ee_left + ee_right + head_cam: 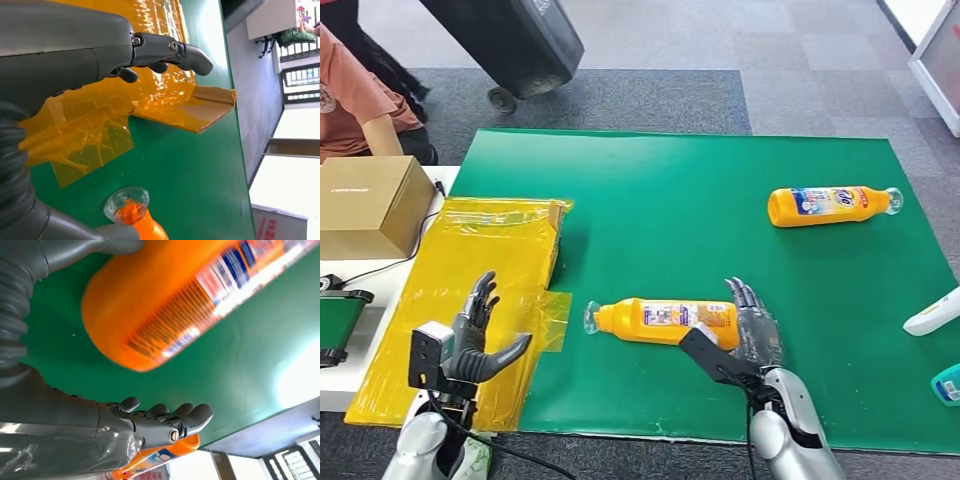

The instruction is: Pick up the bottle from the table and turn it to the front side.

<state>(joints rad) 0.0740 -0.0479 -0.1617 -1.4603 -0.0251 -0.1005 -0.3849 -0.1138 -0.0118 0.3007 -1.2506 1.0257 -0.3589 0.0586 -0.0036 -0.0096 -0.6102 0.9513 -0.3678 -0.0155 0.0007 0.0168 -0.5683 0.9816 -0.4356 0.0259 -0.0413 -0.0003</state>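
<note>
On the green mat (773,380), the right hand's (754,335) spread fingers (743,296) flank the orange bottle (663,322), ungrasped.

The near bottle's (663,322) base is hidden behind the right hand (754,330), so contact there cannot be told. In the right wrist view the bottle's label is blurred and its neck runs off at 1 o'clock. At 3 o'clock on the mat (773,270), a white object (933,313) and a teal one (948,384) are cut off.

green table mat (682,180), two orange bottles (663,322) (829,205), yellow film (482,270)
</note>
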